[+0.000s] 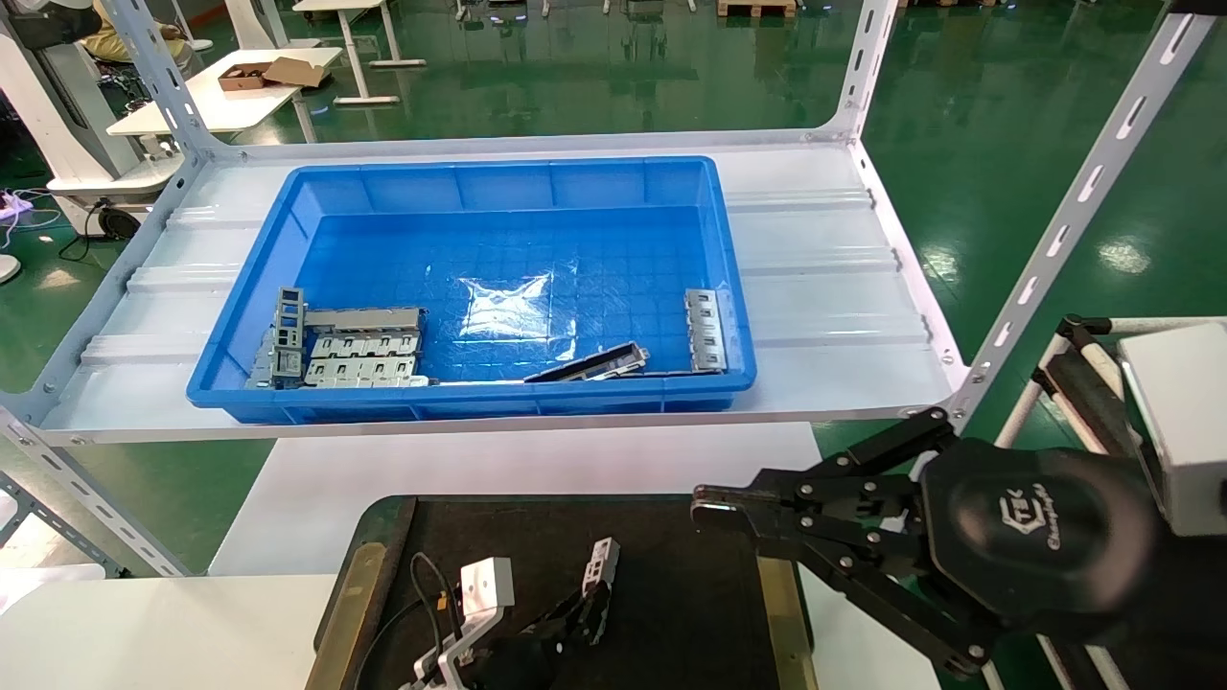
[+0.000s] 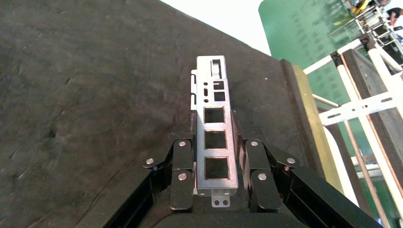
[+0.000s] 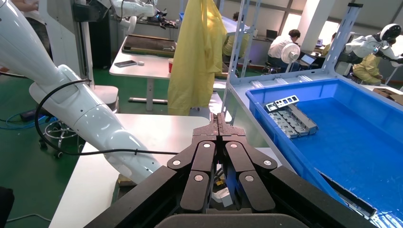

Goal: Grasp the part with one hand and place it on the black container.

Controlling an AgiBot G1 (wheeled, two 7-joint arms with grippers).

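We see the bin (image 1: 479, 287) on the shelf (image 1: 824, 287), behind the tray (image 1: 690, 594), which lies on the table (image 1: 144, 623) nearest us. In the bin, stacked plates (image 1: 359, 350) sit at its front left corner, 1 bar (image 1: 594, 364) lies along the front wall, and another plate (image 1: 706, 329) is at the front right. Over the tray, the left gripper (image 1: 590, 599) holds the part (image 2: 215, 137). The right gripper (image 1: 709, 503) hangs above the tray's right edge.
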